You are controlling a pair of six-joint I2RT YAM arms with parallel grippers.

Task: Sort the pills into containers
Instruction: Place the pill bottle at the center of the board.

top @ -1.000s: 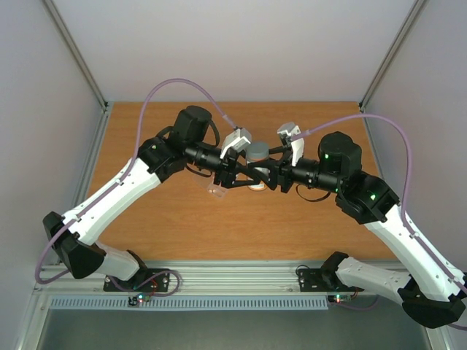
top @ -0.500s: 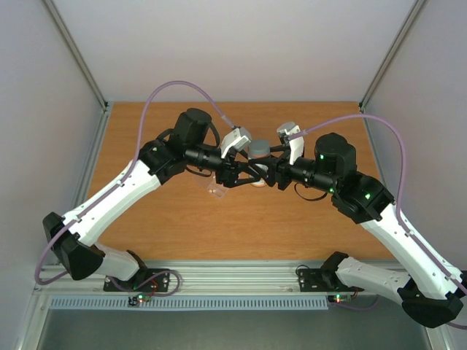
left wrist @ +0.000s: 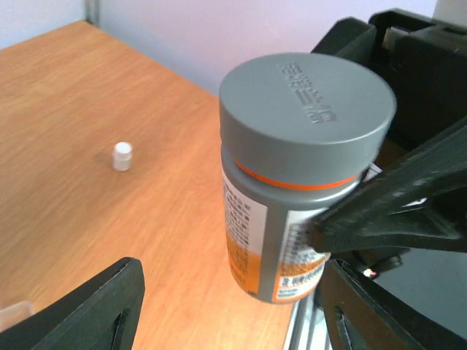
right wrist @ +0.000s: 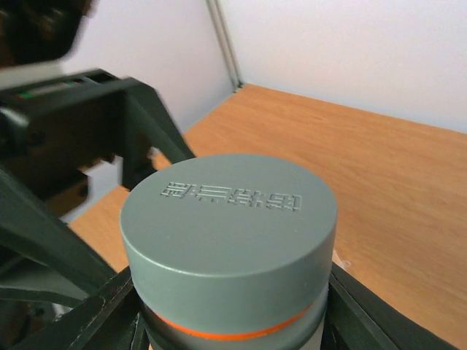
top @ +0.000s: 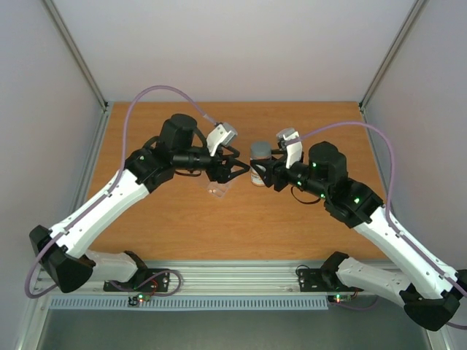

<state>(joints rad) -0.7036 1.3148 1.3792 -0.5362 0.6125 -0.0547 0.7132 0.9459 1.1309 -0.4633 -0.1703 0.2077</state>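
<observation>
Right gripper [top: 260, 173]: closed on the lower body of a grey bottle [left wrist: 257, 219], one finger on each side.
Left gripper [top: 235, 170]: jaws spread wide, holding nothing, facing the bottle from just beside it without touching.
Bottle cap [right wrist: 228, 215]: grey, seated on the bottle, with raised lettering on top and an orange ring beneath.
Pill box [top: 217, 191]: clear, flat on the worktop [left wrist: 73, 87], just beside the open gripper on its near side.
Pills: too small to make out; a small white piece [left wrist: 122, 155] stands alone, well apart from the bottle.
</observation>
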